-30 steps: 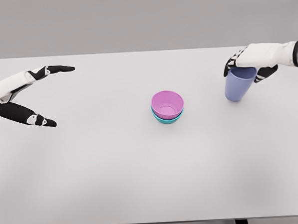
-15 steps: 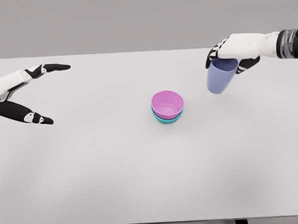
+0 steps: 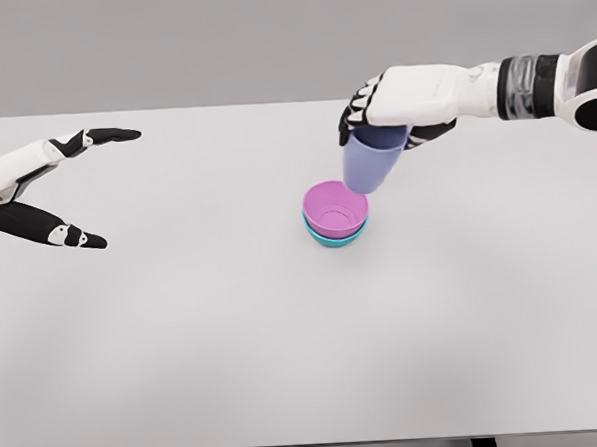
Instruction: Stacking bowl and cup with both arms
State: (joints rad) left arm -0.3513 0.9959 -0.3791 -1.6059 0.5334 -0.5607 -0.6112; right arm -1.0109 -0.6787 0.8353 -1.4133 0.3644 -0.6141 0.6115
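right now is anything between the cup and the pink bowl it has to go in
Nothing visible. The right hand holds the cup just above the pink bowl, whose inside is empty.

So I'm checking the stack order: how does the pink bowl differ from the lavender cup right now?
The pink bowl is wide and shallow; the lavender cup is tall and narrow. The pink bowl sits nested in a teal bowl on the table; the lavender cup is held in the air by the right hand, by its rim. The bowl stands level; the cup hangs slightly tilted. Both have their openings facing up.
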